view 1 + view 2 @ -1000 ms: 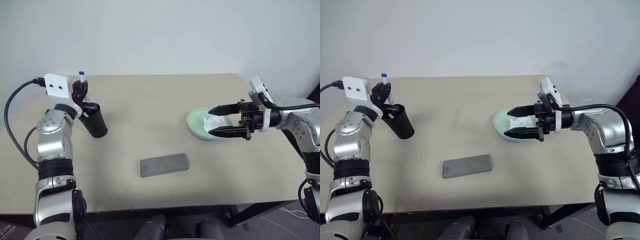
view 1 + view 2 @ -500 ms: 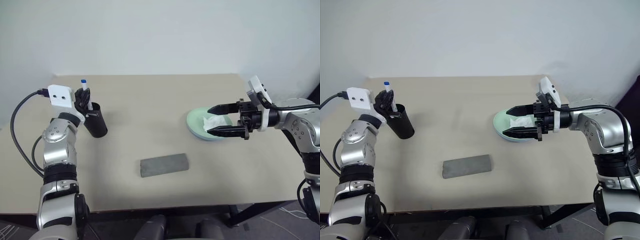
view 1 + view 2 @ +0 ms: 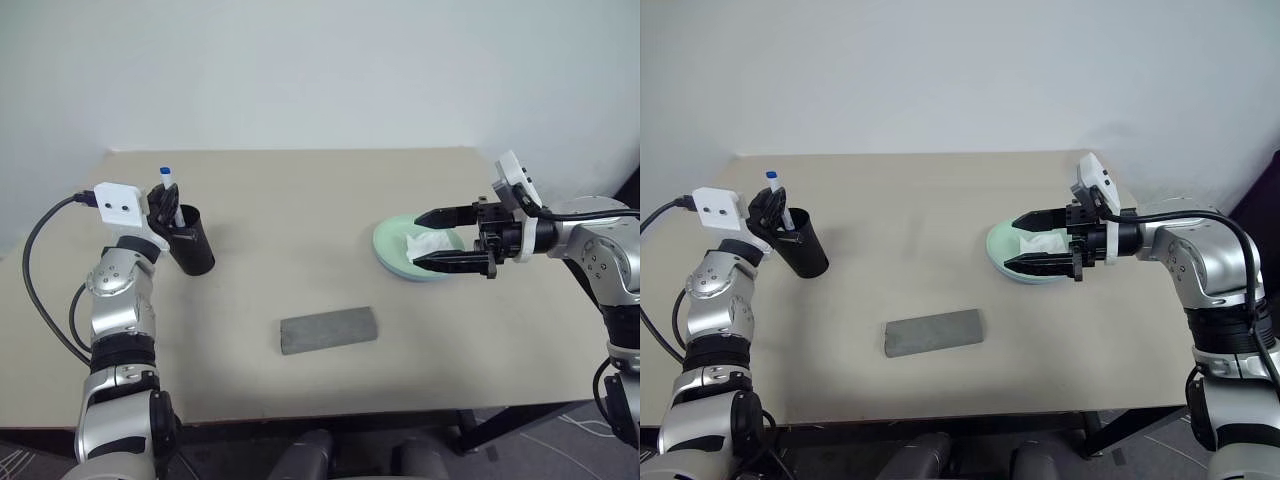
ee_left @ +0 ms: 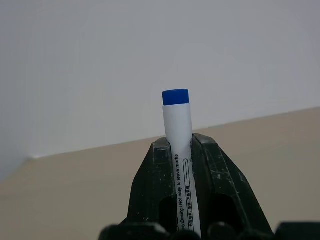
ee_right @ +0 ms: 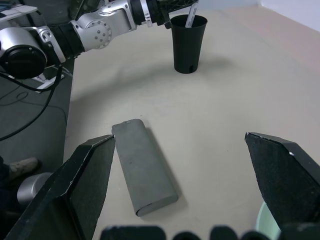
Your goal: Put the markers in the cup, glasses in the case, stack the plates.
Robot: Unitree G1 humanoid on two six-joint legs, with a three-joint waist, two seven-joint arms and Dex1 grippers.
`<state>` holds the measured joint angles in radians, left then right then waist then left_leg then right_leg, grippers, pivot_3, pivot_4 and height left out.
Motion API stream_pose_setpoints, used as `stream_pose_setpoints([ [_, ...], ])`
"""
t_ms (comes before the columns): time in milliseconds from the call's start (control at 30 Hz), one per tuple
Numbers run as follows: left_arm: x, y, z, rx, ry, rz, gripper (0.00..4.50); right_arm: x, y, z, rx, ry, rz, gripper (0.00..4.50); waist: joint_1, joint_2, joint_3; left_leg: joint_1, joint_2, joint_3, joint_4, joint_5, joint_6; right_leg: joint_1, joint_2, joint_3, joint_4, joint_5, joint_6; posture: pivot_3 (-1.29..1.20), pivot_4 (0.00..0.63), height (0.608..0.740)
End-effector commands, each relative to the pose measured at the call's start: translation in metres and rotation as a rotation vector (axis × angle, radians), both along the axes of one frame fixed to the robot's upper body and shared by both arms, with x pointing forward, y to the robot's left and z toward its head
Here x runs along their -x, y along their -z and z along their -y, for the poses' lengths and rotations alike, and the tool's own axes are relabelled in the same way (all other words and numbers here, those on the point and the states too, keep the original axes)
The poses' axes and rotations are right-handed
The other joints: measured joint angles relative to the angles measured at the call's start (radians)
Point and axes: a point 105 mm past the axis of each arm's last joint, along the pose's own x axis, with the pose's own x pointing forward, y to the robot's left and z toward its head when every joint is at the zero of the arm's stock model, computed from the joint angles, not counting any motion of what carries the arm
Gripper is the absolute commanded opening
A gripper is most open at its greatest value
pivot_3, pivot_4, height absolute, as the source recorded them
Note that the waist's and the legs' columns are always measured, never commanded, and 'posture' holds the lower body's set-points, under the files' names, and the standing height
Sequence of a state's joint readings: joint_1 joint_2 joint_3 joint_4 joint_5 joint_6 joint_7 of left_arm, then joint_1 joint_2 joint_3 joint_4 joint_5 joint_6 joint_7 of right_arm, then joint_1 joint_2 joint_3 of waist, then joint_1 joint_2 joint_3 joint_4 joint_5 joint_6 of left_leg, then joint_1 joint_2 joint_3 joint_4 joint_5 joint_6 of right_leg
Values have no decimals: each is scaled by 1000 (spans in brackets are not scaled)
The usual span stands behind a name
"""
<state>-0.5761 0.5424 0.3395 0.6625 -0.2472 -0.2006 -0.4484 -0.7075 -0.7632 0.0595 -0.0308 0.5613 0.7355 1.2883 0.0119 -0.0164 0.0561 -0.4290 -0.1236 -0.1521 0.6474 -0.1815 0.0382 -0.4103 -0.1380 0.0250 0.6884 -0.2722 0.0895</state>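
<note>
Clearly the left gripper [image 4: 180, 165] pinches a slim white marker [image 4: 178, 135] over the matte tapered cup [image 3: 190, 240] near the counter's [image 3: 300, 210] left edge; right gripper [image 3: 432, 238] jaws are spread above the mint plate [image 3: 392, 240].

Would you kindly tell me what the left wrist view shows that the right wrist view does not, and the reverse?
Left wrist view alone: the printed text along the blue-capped marker, clamped in the left pincer, with the blue end sticking out.

Right wrist view alone: the grey case lying closed, the black cup standing upright, and the open right pincer.

Shared: the marker, the left pincer and the beige table.
</note>
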Motion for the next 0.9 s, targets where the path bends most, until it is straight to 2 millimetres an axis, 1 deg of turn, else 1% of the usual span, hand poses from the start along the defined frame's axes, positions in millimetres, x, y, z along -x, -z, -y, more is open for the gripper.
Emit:
stream_pose_setpoints([
  [33,1,-21,-2,7,0,83,93,2,-15,-3,-18,-20,65,4500,0,0,0,0,0,0,0,0,0,0,0,0,0,0,0,0,0,683],
  [167,-1,-16,0,-6,-2,81,93,2,-16,-4,-22,-19,70,4500,0,0,0,0,0,0,0,0,0,0,0,0,0,0,0,0,0,683],
  [233,-1,-12,-1,-16,-12,74,809,2,-16,-5,-24,-18,72,4500,0,0,0,0,0,0,0,0,0,0,0,0,0,0,0,0,0,683],
  [267,-1,-11,-2,-14,-15,71,1058,2,-16,-5,-24,-17,72,4500,0,0,0,0,0,0,0,0,0,0,0,0,0,0,0,0,0,683],
  [400,-1,-9,-3,-9,-13,66,2366,2,-16,-5,-26,-16,74,4500,0,0,0,0,0,0,0,0,0,0,0,0,0,0,0,0,0,683],
  [500,-1,-12,-2,-14,-10,74,3355,2,-16,-5,-27,-13,75,4500,0,0,0,0,0,0,0,0,0,0,0,0,0,0,0,0,0,683],
  [600,1,-24,-1,-35,9,99,4387,2,-16,-6,-30,-11,77,4500,0,0,0,0,0,0,0,0,0,0,0,0,0,0,0,0,0,683],
  [667,4,-33,-2,-26,32,108,4387,3,-15,-6,-32,-9,77,4500,0,0,0,0,0,0,0,0,0,0,0,0,0,0,0,0,0,683],
  [733,13,-42,-4,-13,76,100,4387,3,-14,-6,-34,-5,76,4500,-1,0,0,0,0,0,0,0,0,0,0,0,0,0,0,0,0,683],
  [800,30,-52,-6,-41,143,73,4387,3,-13,-6,-36,2,76,4500,-10,0,0,0,0,0,0,0,0,0,0,0,0,0,0,0,0,683],
  [867,48,-60,-17,-104,159,53,4387,2,-12,-6,-40,10,77,4500,-18,1,0,0,1,2,-2,-1,0,-2,0,1,0,0,-1,0,0,683],
  [900,57,-63,-27,-110,151,36,4387,3,-12,-6,-43,12,77,4500,-22,1,0,0,1,2,-3,-1,1,-3,0,2,0,0,-1,0,0,683],
])
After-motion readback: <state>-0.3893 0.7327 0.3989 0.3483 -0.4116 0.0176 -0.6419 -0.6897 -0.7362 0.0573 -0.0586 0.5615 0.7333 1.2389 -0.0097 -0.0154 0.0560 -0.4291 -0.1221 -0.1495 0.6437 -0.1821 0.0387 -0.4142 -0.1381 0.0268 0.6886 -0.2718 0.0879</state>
